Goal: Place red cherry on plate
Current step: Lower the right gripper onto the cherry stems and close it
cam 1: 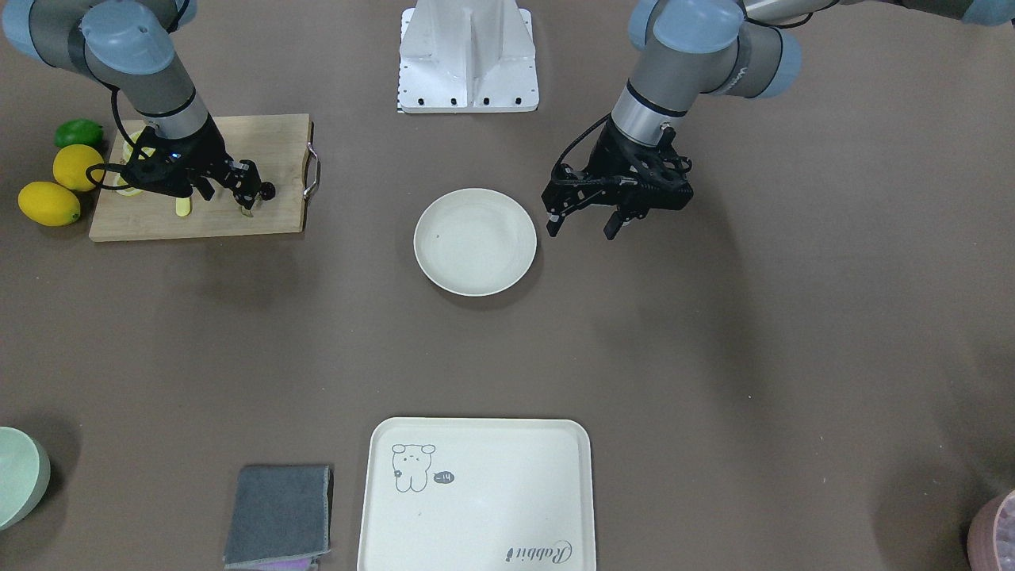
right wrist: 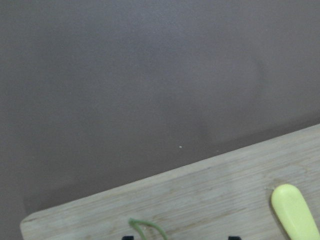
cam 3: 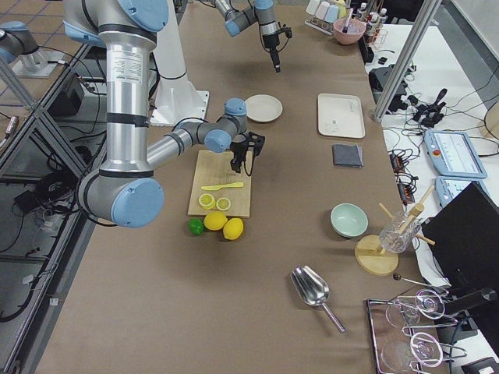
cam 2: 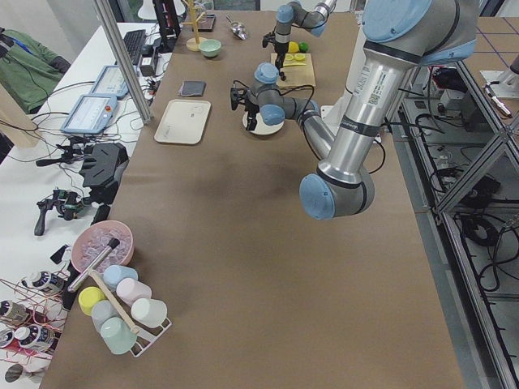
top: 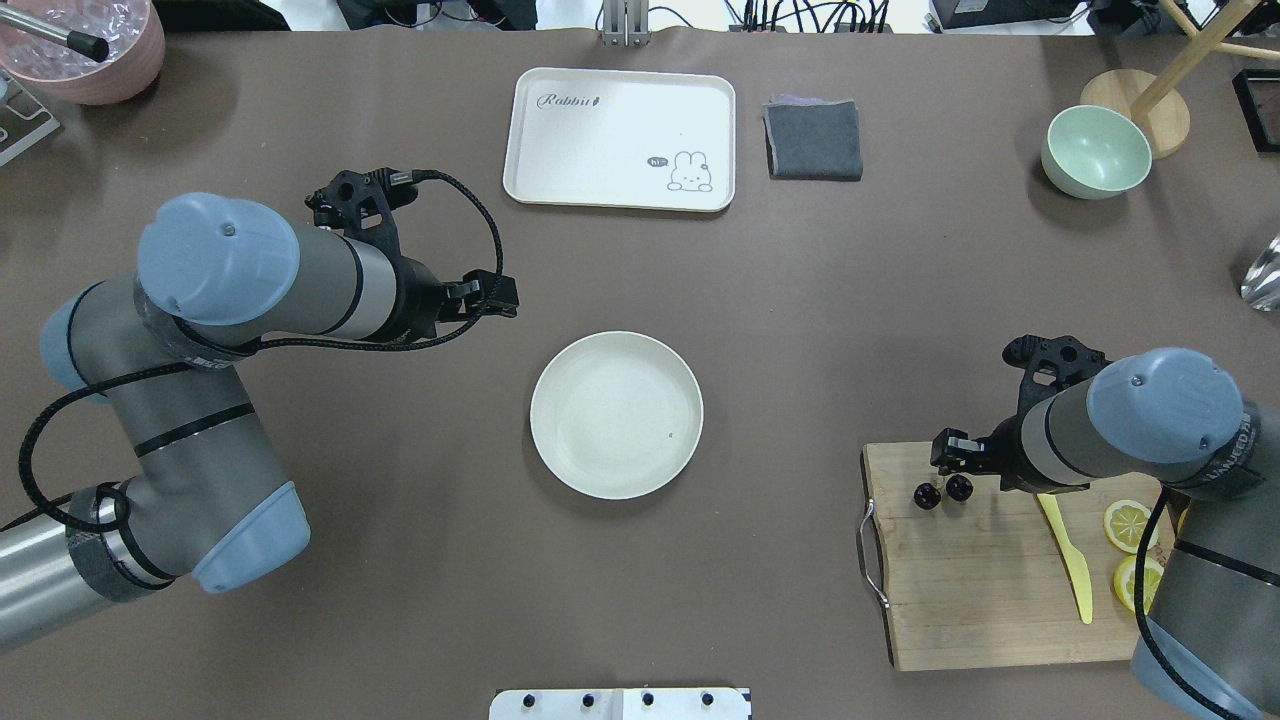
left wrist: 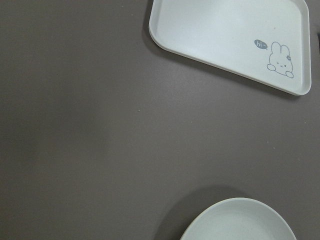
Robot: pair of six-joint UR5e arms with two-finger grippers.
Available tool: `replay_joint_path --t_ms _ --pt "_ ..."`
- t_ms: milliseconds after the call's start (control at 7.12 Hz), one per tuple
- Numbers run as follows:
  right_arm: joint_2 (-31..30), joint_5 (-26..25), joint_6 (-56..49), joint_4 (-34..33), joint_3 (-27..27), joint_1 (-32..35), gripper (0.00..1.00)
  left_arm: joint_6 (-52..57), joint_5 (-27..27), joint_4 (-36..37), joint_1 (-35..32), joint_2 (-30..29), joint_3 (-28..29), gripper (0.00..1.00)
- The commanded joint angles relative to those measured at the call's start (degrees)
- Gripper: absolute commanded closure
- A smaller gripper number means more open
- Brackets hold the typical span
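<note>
The big brown table (top: pixel 450 600) holds everything. The left arm (top: pixel 215 300) bends at its elbow and reaches in toward the middle, with its wrist tipped down. The right arm (top: pixel 1150 410) is folded in close, and its wrist leans down over the wooden cutting board (top: pixel 980 600). A cream tray (top: pixel 600 130) with a rabbit drawing lies at the far side of the table. The round white plate (top: pixel 616 415) sits in the middle with nothing on it. The left gripper (cam 1: pixel 583 228) hangs over the bare table just beside the plate. Its two fingers are spread apart and hold nothing. The right gripper (cam 1: pixel 228 197) points down at the board near the corner by the metal handle. Its fingers are spread apart too, and a thin green stem shows between them in the right wrist view. Two yellow lemons (cam 1: pixel 49 203) lie just beside the board. A yellow knife (top: pixel 1068 560) lies on it. The red cherry (top: pixel 928 496) lies on the board right at the right gripper's fingertips, well apart from the plate.
</note>
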Motion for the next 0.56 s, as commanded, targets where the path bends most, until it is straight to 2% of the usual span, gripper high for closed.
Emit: replay_joint_path --t_ms 0,421 --pt "0.01 -0.05 0.01 -0.05 -0.03 -0.07 0.47 0.00 0.00 0.00 -0.01 0.00 -0.07 0.02" --pt "0.01 0.04 0.01 0.04 0.59 -1.12 0.45 0.00 0.00 0.00 -0.01 0.18 -0.07 0.02"
